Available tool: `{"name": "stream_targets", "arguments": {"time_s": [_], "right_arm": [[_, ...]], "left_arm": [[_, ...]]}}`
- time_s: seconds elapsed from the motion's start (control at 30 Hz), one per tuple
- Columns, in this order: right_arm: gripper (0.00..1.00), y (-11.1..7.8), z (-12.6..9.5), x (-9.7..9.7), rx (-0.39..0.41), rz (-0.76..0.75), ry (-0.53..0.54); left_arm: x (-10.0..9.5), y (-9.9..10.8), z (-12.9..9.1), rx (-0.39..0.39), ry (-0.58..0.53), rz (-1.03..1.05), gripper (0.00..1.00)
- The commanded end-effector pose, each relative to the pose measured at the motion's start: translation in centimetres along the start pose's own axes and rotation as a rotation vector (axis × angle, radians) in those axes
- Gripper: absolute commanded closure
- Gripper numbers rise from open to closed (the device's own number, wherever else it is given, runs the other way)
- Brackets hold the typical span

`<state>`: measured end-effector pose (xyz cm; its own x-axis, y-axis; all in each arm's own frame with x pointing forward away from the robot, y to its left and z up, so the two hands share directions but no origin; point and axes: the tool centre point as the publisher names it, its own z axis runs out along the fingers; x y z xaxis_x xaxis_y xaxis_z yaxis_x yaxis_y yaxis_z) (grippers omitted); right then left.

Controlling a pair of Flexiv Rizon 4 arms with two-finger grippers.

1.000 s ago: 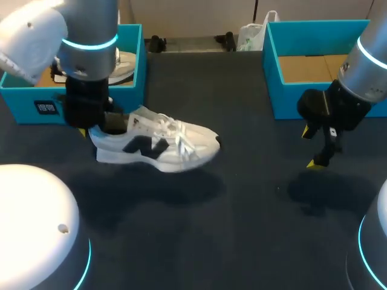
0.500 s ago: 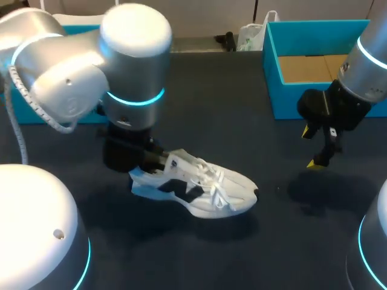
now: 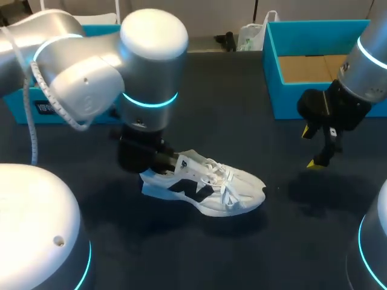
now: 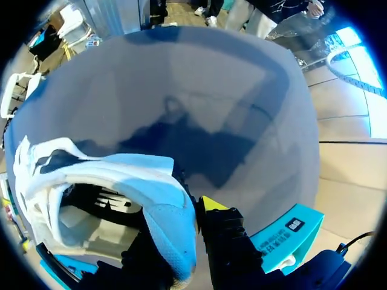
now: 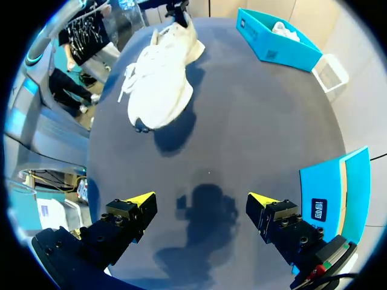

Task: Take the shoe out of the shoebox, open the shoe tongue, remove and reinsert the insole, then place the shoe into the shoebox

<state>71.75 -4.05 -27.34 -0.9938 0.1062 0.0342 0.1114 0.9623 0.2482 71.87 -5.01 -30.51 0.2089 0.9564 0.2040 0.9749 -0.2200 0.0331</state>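
The left gripper (image 4: 183, 234) pinches the white sneaker (image 3: 208, 190) by its heel above the table (image 3: 242, 121), the right gripper (image 5: 201, 200) hangs spread, so opening the tongue (image 3: 193, 160) looks next.

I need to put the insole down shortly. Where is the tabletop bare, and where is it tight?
Bare table lies between the left box and the right box, beyond the shoe. More lies between its toe and the right gripper. It is crowded at the heel, gripped by the left gripper.
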Motion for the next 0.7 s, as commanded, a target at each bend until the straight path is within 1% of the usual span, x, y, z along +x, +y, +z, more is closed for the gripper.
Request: {"name": "stream_targets", "arguments": {"time_s": [0.03,0.27,0.4,0.5,0.57,0.7], "right_arm": [[0.0,0.0,0.0,0.0,0.002,0.001,-0.001],[0.0,0.0,0.0,0.0,0.002,0.001,-0.001],[0.0,0.0,0.0,0.0,0.002,0.001,-0.001],[0.0,0.0,0.0,0.0,0.002,0.001,-0.001],[0.0,0.0,0.0,0.0,0.002,0.001,-0.001],[0.0,0.0,0.0,0.0,0.002,0.001,-0.001]], "left_arm": [[-3.2,0.1,2.1,-0.014,0.013,0.004,1.0],[-6.5,1.7,3.2,-0.018,-0.025,-0.017,1.0],[-7.4,2.3,3.5,-0.017,-0.027,-0.022,1.0],[-7.9,2.3,3.7,-0.02,-0.029,-0.018,1.0],[-8.4,2.1,4.2,-0.021,-0.03,-0.014,1.0],[-8.8,2.0,4.9,0.0,-0.068,-0.025,1.0]]}}
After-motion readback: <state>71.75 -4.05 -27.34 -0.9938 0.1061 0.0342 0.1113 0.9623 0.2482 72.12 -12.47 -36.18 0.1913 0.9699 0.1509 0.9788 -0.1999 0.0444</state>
